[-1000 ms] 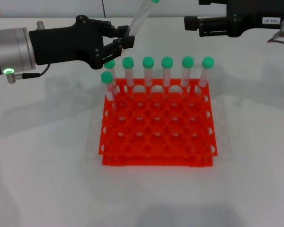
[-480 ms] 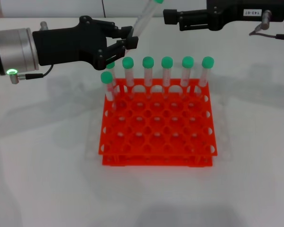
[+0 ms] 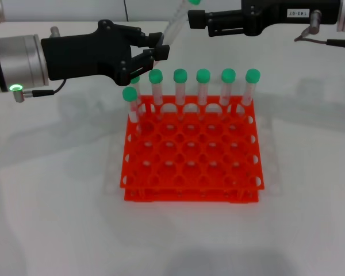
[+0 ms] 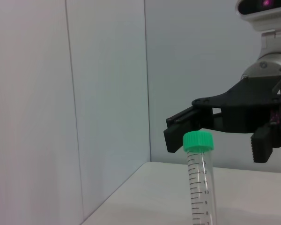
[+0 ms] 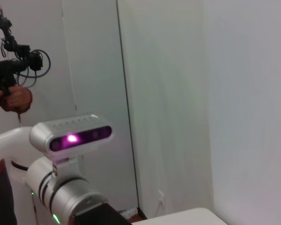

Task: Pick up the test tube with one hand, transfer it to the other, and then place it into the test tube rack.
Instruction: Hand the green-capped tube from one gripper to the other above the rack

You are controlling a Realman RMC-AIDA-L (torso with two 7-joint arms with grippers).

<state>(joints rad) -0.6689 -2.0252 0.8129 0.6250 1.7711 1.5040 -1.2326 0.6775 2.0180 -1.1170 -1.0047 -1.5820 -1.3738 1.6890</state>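
My left gripper (image 3: 154,50), plain black on a silver wrist with a green light, is shut on the lower end of the test tube (image 3: 172,26). The tube slants up and to the right above the rack's back left corner. Its green cap (image 4: 198,141) stands upright in the left wrist view. My right gripper (image 3: 191,18), the one with the white label, reaches in from the right at cap height. It is open (image 4: 218,144), one finger behind the cap and the other off to the side. The orange-red test tube rack (image 3: 191,172) sits on the table below.
Several green-capped tubes (image 3: 203,86) stand upright in the rack's back row, and one more (image 3: 130,103) stands at the left edge a row forward. The white table (image 3: 52,195) surrounds the rack. The right wrist view shows the left arm's wrist camera (image 5: 71,132).
My right gripper has slid left across the top until its fingertips reach the tube's cap. The left gripper shifted right a little with the tube, then held still.
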